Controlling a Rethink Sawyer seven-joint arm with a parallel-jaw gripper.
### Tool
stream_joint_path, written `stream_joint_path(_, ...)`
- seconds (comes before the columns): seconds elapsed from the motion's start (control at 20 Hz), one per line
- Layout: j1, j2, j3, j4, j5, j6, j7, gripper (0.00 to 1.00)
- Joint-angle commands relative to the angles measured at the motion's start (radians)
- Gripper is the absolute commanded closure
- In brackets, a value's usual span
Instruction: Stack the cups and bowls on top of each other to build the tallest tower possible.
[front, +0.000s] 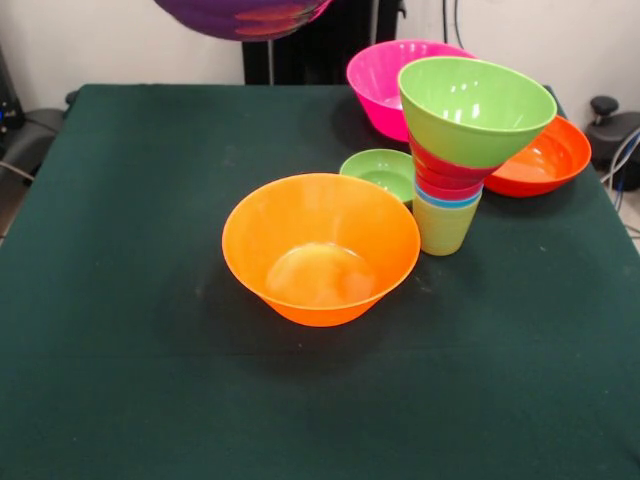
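Overhead, purple bowl (243, 17) aloft, arm itself unseen.

The big orange bowl (321, 250) is looking like smooth, slightly see-through plastic, its floor catching a pale sheen, while the lime green bowl (476, 108) topping the tower (455, 165) is gleaming glossy with small white highlights. The pink bowl (385, 80) and the red-orange bowl (545, 160) are shining like the same slick plastic, and the dark green table cover (120, 330) is lying matt, cloth-like, giving back no glare.
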Motion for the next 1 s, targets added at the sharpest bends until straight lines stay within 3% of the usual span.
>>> stream_joint_path(0.05, 0.139, -0.058, -0.088, 0.128, 0.024, -0.156, 0.23, 1.0)
stream_joint_path(0.45, 0.246, -0.083, -0.178, 0.15, 0.054, -0.231, 0.269, 1.0)
stream_joint_path(1.0, 0.325, -0.107, -0.245, 0.17, 0.103, -0.275, 0.288, 1.0)
